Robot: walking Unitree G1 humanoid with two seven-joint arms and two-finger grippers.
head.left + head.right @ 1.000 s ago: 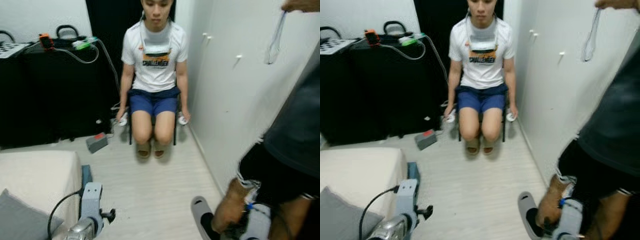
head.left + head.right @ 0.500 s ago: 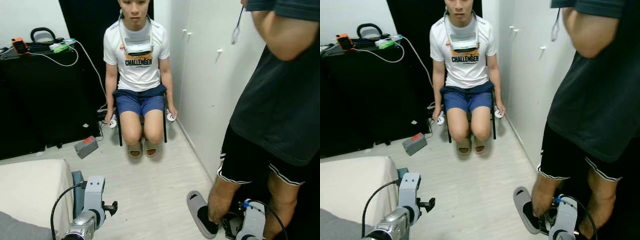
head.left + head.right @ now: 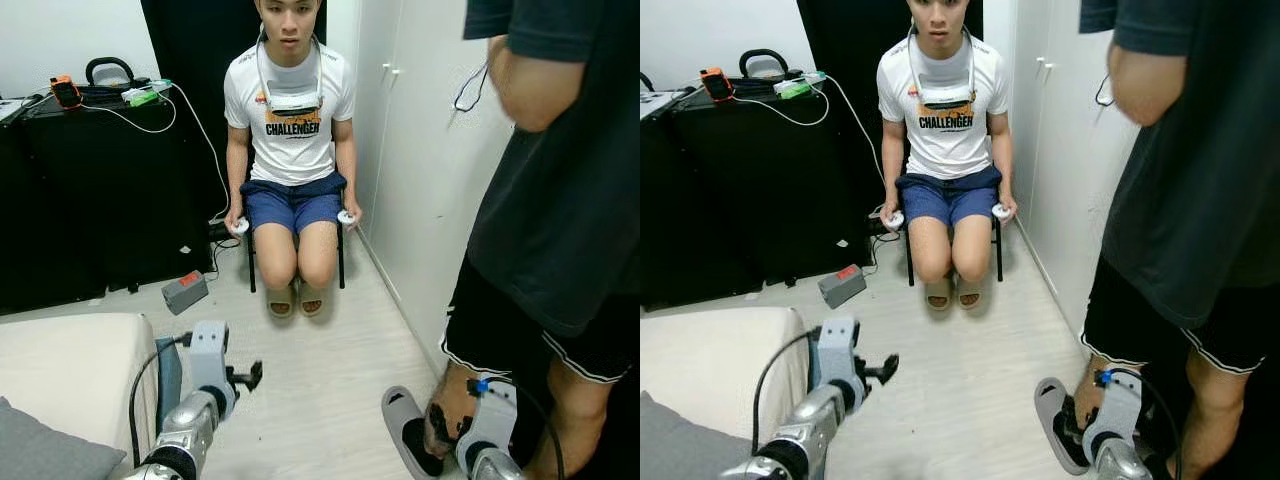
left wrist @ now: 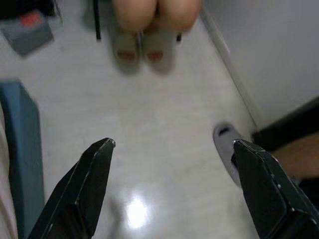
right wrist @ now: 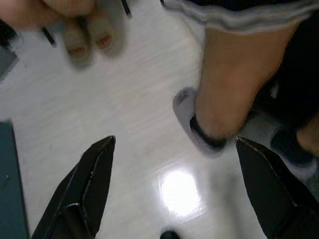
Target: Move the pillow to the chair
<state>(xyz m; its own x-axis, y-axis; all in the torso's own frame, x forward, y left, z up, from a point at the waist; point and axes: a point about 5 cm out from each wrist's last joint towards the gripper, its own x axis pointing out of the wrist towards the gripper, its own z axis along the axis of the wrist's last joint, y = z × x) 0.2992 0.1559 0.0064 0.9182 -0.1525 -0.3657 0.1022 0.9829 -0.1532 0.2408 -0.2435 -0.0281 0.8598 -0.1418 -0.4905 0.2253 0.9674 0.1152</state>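
Grey pillow (image 3: 45,452) lies lower left on the bed (image 3: 70,370), ungrasped. Left claw (image 4: 172,191) and right claw (image 5: 182,186) gape wide, empty. Approach step; next: turn toward pillow, reach.

Two people are here: one seated person (image 3: 290,130) ahead of both grippers and one standing person (image 3: 560,200) just beside the right gripper (image 5: 174,194). Two grippers, left gripper (image 4: 172,191) and right, each hang over the floor with two black fingers spread wide. One grey pillow (image 3: 50,455) lies behind the left gripper. One chair (image 3: 340,255) stands ahead, under the seated person.
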